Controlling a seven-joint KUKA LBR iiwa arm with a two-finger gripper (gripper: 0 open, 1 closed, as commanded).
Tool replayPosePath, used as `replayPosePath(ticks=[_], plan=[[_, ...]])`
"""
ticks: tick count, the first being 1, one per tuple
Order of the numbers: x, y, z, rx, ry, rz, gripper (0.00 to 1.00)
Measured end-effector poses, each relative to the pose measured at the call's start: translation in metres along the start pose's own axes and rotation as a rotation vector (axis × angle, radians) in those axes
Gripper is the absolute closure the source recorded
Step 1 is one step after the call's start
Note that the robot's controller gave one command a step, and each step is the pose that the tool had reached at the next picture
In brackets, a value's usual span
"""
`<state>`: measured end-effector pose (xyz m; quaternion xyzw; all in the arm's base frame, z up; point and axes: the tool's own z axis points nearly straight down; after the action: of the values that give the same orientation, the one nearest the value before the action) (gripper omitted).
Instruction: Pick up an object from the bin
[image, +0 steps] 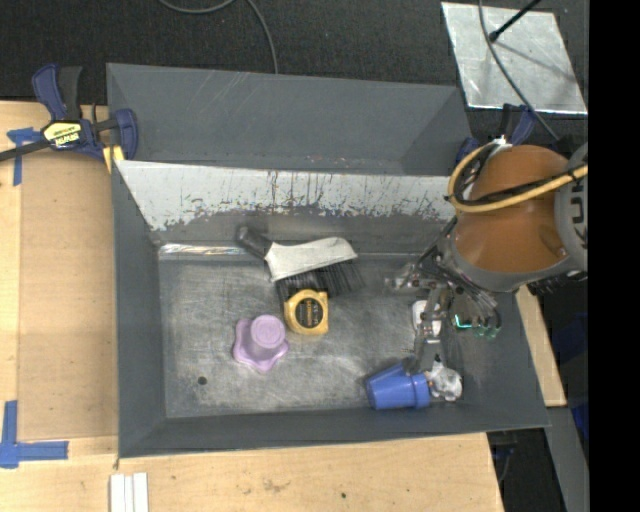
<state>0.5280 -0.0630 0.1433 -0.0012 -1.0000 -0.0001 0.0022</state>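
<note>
Tool (437, 372): low at right front of bin (135, 300), just beside blue cup (397, 389) lying sideways, judged the nearest pick. Grip state: cannot tell. Brush (305, 258), tape measure (306, 312), purple cup (261, 342): close together.

Grey metal bin (140, 330) with a scuffed floor, black-bristled brush (305, 260) with a pale back near the far wall, yellow tape measure (306, 312) just in front of it, purple cup (261, 342) nearby to its left, blue cup (397, 389) on its side towards the front right corner
</note>
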Motion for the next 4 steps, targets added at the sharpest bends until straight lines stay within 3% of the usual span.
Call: replayPosePath(ticks=[1, 2, 3, 4], plan=[[-0.002, 0.000, -0.004, 0.001, -0.007, -0.002, 0.00], [0.024, 0.010, 0.043, -0.001, -0.003, -0.224, 0.00], [0.032, 0.014, 0.071, 0.003, -0.020, -0.318, 0.00], [0.041, -0.011, 0.042, 0.003, -0.014, -0.437, 0.00]])
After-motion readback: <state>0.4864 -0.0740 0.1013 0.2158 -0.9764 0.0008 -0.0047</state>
